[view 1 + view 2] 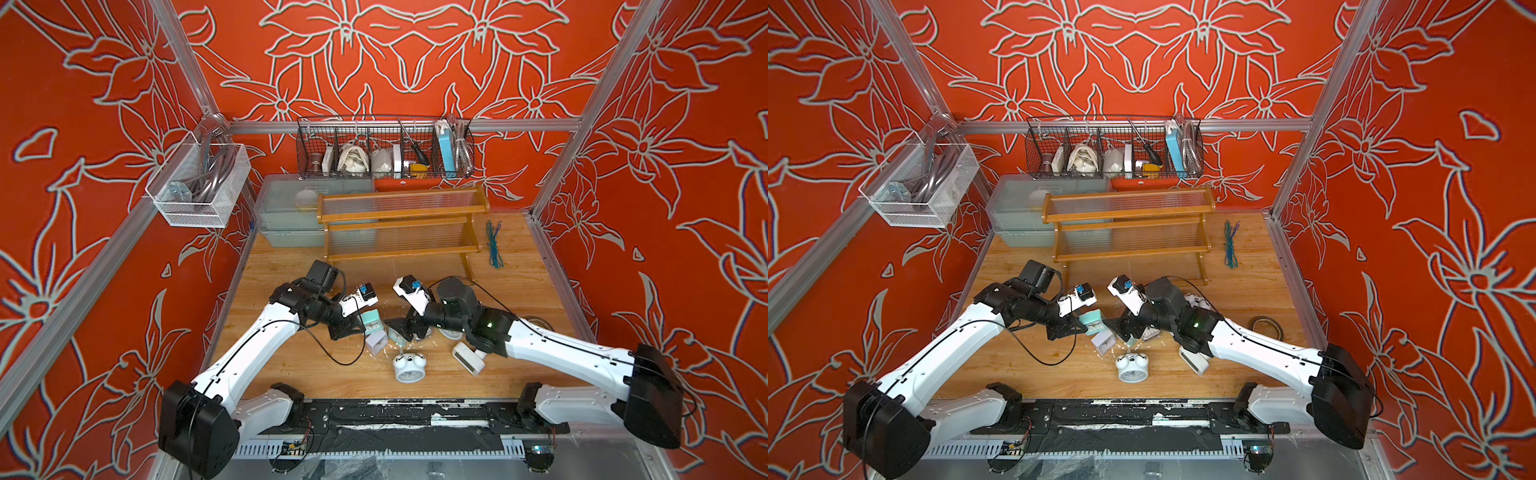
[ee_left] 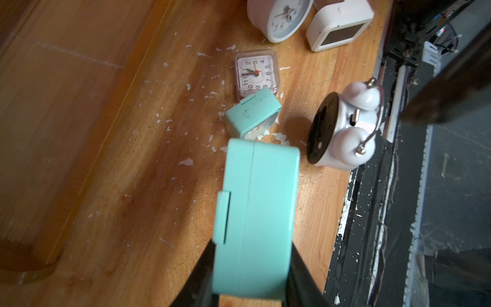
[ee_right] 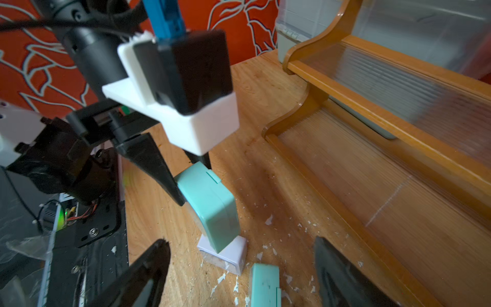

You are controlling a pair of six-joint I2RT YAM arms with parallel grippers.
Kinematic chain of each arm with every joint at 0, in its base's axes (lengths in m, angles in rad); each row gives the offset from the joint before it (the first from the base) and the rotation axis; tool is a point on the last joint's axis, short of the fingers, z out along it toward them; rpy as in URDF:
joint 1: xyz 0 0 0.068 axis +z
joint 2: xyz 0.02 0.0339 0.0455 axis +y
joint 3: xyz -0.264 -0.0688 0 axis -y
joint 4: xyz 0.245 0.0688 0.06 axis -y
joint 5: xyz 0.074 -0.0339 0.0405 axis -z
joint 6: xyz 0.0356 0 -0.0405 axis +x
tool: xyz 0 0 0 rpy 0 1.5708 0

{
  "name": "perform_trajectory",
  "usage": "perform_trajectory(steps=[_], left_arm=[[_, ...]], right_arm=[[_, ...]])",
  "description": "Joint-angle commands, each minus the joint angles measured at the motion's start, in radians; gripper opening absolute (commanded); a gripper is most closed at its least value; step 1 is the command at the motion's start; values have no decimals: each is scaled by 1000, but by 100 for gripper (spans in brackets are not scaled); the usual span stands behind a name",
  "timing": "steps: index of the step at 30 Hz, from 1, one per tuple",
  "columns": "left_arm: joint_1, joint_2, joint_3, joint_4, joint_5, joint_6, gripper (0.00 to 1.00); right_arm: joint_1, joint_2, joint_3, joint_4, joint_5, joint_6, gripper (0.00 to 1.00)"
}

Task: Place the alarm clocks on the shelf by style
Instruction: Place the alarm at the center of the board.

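Left claw [image 2: 252,247]: closed narrow on a teal clock [image 2: 260,207], one finger on each broad face, so the pinch runs across the case's thin dimension. This is judged a sound hold, since it leaves the clock's edges free for setting down on a tier. The clock hangs tilted and appears clear of the surface [image 1: 291,374]; whether its lower corner touches the white square clock [image 3: 228,256] beneath it cannot be told. Right claw [image 3: 240,240]: jaws spread wide, nothing between them, still well above a second teal clock [image 3: 265,285] that lies on the surface beside the white square clock. Judgement: the right arm is lining up on the match to the held piece, so that the two teal squares go up as one style. Outward from there, a clear-cased clock [image 2: 256,74] lies just beyond the second teal clock, a twin-bell clock [image 1: 409,365] rests near the front edge, and a digital clock [image 1: 467,357] lies beside the right arm. The shelf [image 1: 403,216] stands at the back of the surface, well apart from the cluster. No clock shows on any tier, so sorting is judged to be at its start. Risk noted: the two claws work close together over crowded clocks.
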Motion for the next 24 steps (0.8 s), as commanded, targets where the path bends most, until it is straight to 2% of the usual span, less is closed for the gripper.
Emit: perform_trajectory(steps=[1,8,14,17,24], left_arm=[[3,-5,-10,89,-49,-106,25],[1,15,-102,260,-204,-206,28],[1,92,-149,370,-367,-227,28],[1,117,-170,412,-398,-213,30],[1,169,-178,420,-383,-196,35]], right_arm=[[15,20,-21,62,114,60,87],[24,49,-33,106,156,100,87],[26,34,-56,130,184,113,87],[26,35,-58,119,193,115,87],[26,37,-61,116,207,132,88]])
